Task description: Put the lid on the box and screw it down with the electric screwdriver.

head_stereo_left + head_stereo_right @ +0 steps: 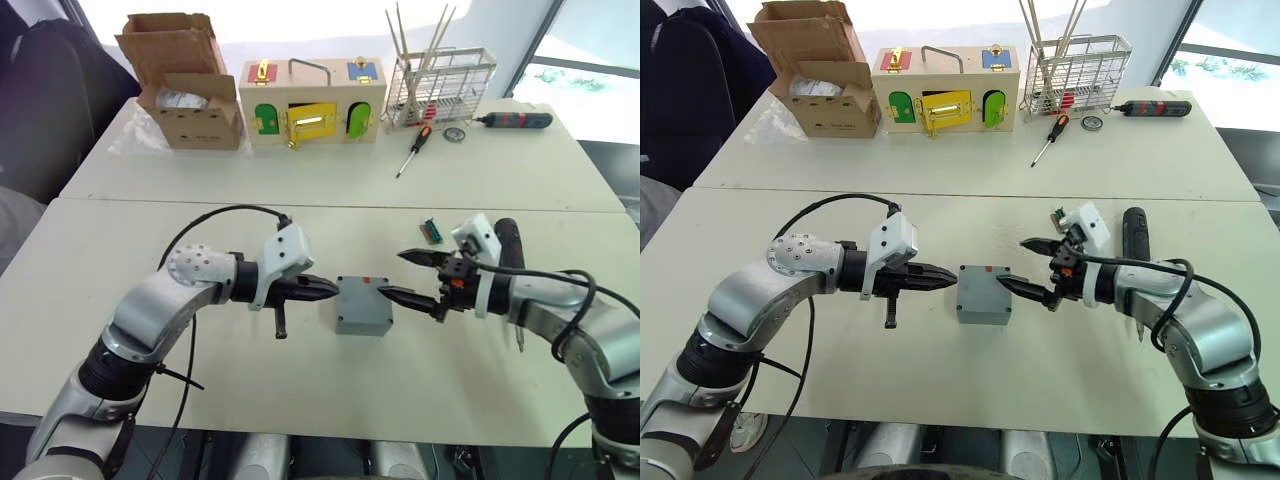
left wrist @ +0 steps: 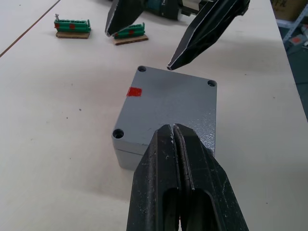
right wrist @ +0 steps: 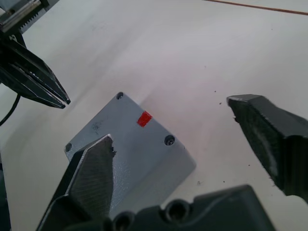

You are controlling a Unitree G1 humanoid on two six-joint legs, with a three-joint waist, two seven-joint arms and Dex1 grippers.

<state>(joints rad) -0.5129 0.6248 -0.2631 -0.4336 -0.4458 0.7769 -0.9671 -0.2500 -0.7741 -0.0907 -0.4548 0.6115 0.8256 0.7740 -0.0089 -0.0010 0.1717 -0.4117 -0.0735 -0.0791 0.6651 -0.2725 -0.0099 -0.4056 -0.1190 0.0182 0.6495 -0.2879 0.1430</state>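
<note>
The grey box [image 1: 362, 305] stands in the middle of the near table. The lid [image 2: 173, 103] lies flat on top of it, with corner screw holes and a small red mark; a seam runs just under it. My left gripper [image 1: 335, 288] is shut and empty, its tip at the box's left edge. On the other side my right gripper [image 1: 393, 274] is open, with one finger at the box's right edge and the other raised above the table. The electric screwdriver [image 1: 508, 245], dark and thick, lies on the table beside my right forearm.
Small green terminal blocks [image 1: 432, 230] lie behind the right gripper. On the far table are a cardboard carton [image 1: 185, 85], a wooden box with coloured doors [image 1: 312, 100], a wire rack [image 1: 440, 85], a red-and-black hand screwdriver [image 1: 413, 150] and a black tool with red bands [image 1: 515, 121].
</note>
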